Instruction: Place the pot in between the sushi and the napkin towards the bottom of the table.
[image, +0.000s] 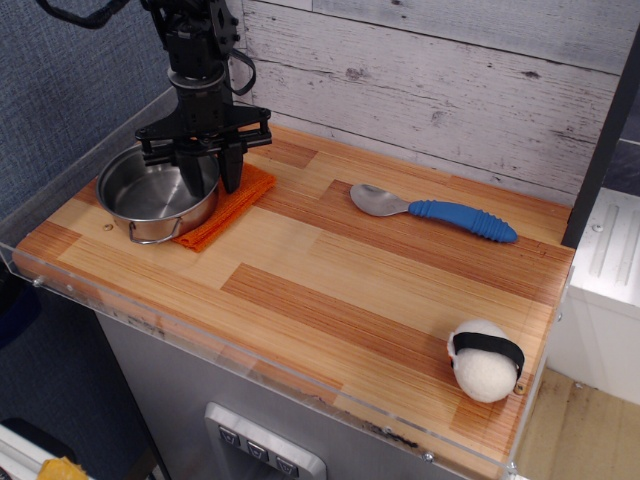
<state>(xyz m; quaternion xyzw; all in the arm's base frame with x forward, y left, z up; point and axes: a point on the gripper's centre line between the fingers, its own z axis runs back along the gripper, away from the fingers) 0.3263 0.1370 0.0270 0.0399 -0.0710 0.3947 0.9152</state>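
The pot (158, 195) sits on the napkin (232, 200) at the table's (330, 290) back-left corner, close to the left rim. The gripper (208, 170) pinches the pot's right wall, one finger inside. The sushi (485, 360) lies at the front-right corner; bare planks stretch between.

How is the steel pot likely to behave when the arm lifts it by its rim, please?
The pot looks thin-walled and empty, so probably light. Its polished rim may be slippery between the jaws, which straddle its right wall. Gripped on one side only, it could tilt. It sits partly on the napkin, which might drag a little.
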